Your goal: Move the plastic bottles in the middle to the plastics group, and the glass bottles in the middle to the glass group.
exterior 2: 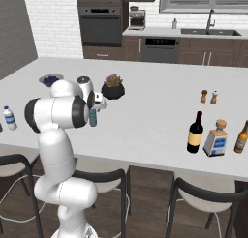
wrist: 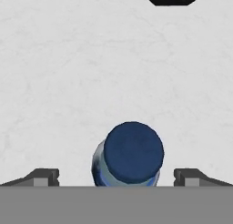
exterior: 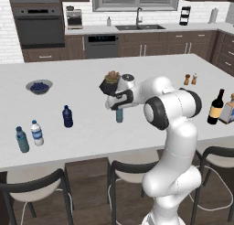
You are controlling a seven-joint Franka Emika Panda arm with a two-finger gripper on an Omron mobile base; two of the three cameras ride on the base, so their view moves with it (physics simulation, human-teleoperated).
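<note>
Gripper [wrist: 116, 176] fingers spread wide | hand view: blue cap of teal bottle [wrist: 129, 155] centred between tips, untouched | left base view: hand directly above bottle [exterior: 119, 115], tips hidden.

The teal bottle [exterior: 119, 115] has a dark blue cap [wrist: 133, 151], the counter [exterior: 137, 68] is white with faint grey speckles, the wine bottle [exterior 2: 195, 132] at 3 o'clock is dark with a yellow label, and the pot [exterior 2: 113, 91] at 12 o'clock is black.
</note>
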